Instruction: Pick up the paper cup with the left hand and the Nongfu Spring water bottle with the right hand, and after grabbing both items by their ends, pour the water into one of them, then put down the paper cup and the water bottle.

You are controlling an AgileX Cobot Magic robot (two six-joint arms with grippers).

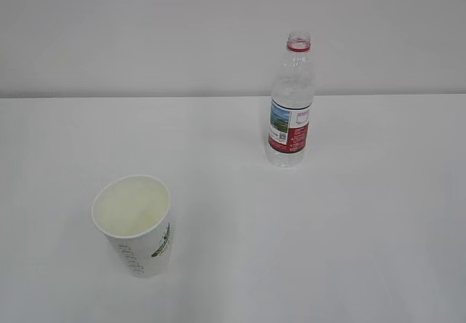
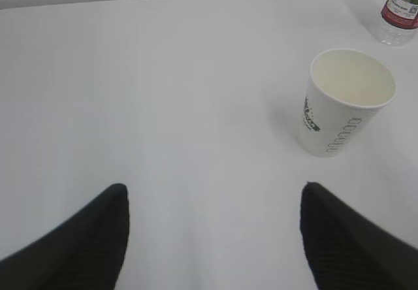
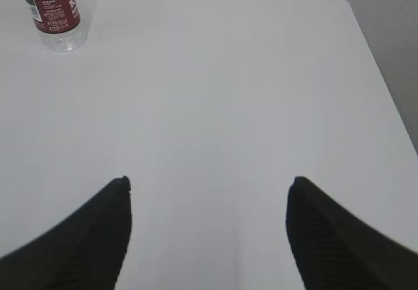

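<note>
White tapered paper cup (image 1: 133, 225) with rolled rim stands upright at near left of the white tabletop (image 1: 349, 236), mouth open, pale cream inside. Green leaf logo and a line of grey vertical lettering on its side; lettering too small to read. Whether there is liquid in it, can't tell.

Clear ribbed plastic water bottle (image 1: 290, 101) stands upright far right of centre, well apart from the cup and taller than it. No cap, red neck ring at the open top. Red-and-white label with a green landscape picture on its left part; small white print on the red part, not legible, no brand name readable. Water level inside can't be told.

Left wrist view: left hand gripper (image 2: 215, 238), two black ribbed fingers (image 2: 78, 244) at the bottom edge, spread wide, nothing between them, only bare table. Cup (image 2: 346, 100) sits ahead and to the right of the fingers, not touched; logo and grey letters face the camera. Bottle base (image 2: 398, 12) with red label edge shows in the top right corner, beyond the cup.

Right wrist view: right hand gripper (image 3: 209, 238), same black ribbed fingers (image 3: 333, 238), spread wide, holding nothing. Bottle's lower part (image 3: 57, 12) in the top left corner, red label with white print and a small square code, far from the fingers. Table's rounded far right corner (image 3: 343, 2) visible, grey floor beyond it.

Neither arm shows in the exterior view. Plain pale wall (image 1: 145, 32) behind the table.
</note>
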